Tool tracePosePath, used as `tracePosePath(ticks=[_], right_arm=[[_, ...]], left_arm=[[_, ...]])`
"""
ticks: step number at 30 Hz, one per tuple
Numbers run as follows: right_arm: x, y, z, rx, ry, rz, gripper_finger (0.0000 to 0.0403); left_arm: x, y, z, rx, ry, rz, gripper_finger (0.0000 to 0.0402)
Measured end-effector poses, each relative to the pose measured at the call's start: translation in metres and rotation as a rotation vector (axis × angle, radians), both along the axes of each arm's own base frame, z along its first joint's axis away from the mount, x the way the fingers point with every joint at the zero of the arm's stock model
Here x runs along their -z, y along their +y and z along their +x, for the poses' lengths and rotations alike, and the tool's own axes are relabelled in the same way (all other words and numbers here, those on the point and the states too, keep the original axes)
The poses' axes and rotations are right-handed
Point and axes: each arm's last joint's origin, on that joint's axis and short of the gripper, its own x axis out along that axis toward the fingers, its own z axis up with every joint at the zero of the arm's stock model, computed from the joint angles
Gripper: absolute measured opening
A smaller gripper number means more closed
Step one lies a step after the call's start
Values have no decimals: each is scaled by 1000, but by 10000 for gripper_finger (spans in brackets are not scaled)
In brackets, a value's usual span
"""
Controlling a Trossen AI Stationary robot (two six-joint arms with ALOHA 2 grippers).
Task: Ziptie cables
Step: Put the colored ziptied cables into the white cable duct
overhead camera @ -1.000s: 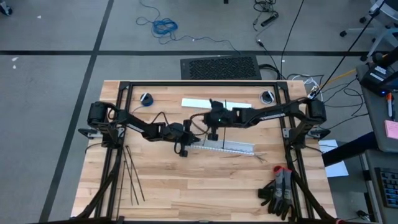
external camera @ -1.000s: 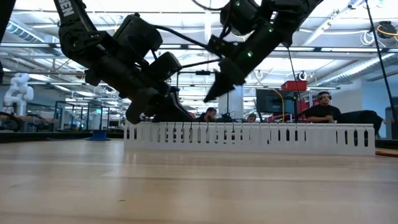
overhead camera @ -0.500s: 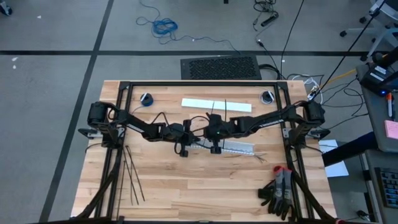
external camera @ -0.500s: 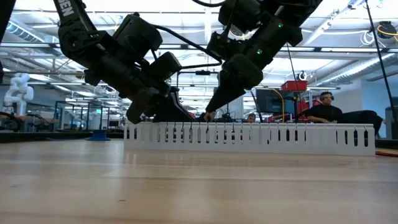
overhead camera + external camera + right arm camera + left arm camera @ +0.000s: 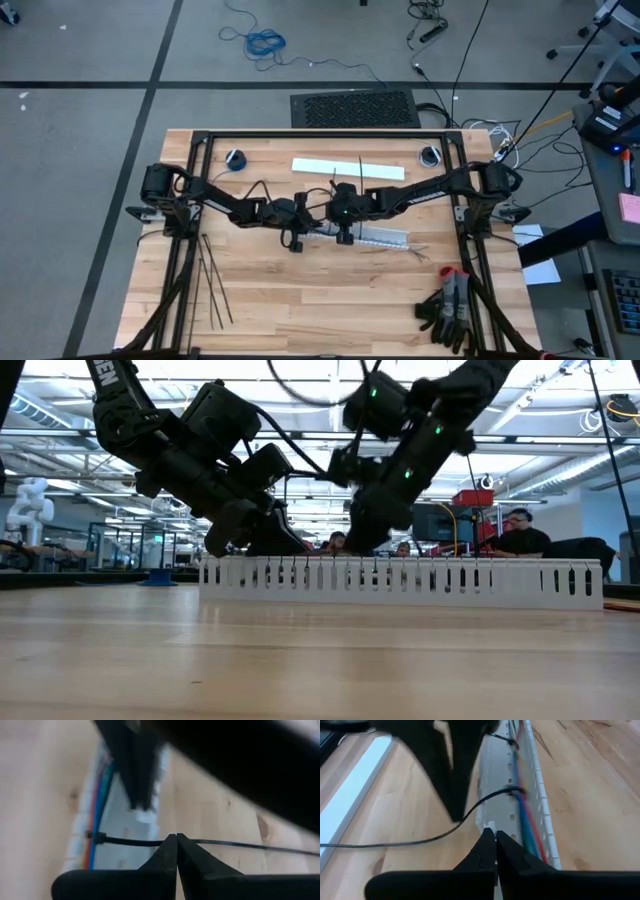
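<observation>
Both arms meet in the middle of the wooden table (image 5: 300, 300), right over the white duct (image 5: 400, 582). The cables (image 5: 529, 827), blue and red ones, lie inside the duct along one wall. A ziptie (image 5: 130, 841) is already looped around them, and its long thin tail sticks out sideways across the wood.

The right gripper (image 5: 176, 839) sits right at that tail. Its two fingers are pressed together, and the black strip runs just past their tips. I think it is pinching the tail, but the tips hide the spot, so I cannot be sure. The left gripper (image 5: 495, 836) is pressed together too, at the near end of the duct, and seems to hold its white edge. Another ziptie curves out of the duct just ahead of it.

So the step looks like pulling a ziptie tight. Next, the right gripper needs a slow, straight pull on the tail, away from the duct, while the duct stays put.

More spare zipties (image 5: 212, 285) lie on the left side of the table.
</observation>
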Motion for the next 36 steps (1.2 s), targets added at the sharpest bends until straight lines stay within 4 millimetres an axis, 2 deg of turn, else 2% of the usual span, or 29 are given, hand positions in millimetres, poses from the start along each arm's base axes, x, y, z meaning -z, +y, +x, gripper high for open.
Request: tracePosePath(ticks=[8,22,30,36], right_arm=[[-3,-8,5,-8,-65,-23,0],[-4,8,5,-29,-62,-2,0],[-3,7,3,5,-39,-35,0],[-15,5,0,25,-62,-92,0]], left_arm=[[0,0,0,-15,0,-16,2],[-1,4,2,-66,-35,-24,2],[9,4,7,-81,-83,-33,2],[12,4,9,-81,-113,-44,2]])
